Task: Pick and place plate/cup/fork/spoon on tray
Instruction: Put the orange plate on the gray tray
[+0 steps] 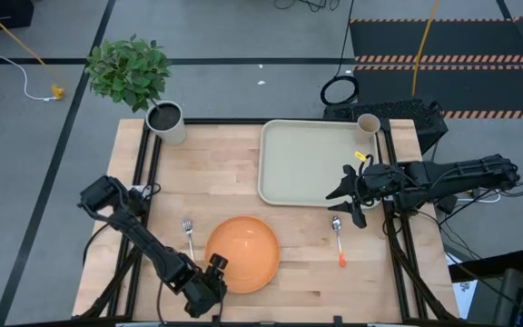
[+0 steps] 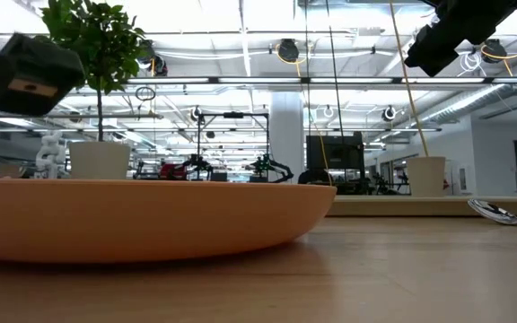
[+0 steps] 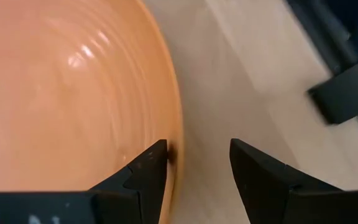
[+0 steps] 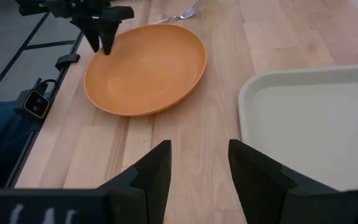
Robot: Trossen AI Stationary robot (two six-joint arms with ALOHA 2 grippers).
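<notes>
The orange plate (image 1: 243, 254) lies on the table near the front edge. My left gripper (image 1: 216, 269) is open at its near-left rim (image 3: 178, 124), one finger over the plate's inside and one over the bare table (image 3: 197, 149). The fork (image 1: 189, 232) lies left of the plate, the spoon (image 1: 339, 242) right of it. The pale tray (image 1: 311, 162) lies at the far right, with the beige cup (image 1: 368, 123) in its far right corner. My right gripper (image 1: 346, 195) is open and empty over the tray's near right corner (image 4: 199, 146). My left gripper's fingers (image 3: 151, 163) point down astride the plate's near-left rim (image 4: 98, 56). I cannot tell whether they touch it. The plate lies flat on the table.
A light pot with dark soil (image 1: 165, 118) and a leafy plant (image 1: 130, 68) stand at the table's far left corner. Bare wood lies between the plate and the tray (image 4: 191, 118). Black frame rails run along the table's left (image 1: 143, 173) and right sides.
</notes>
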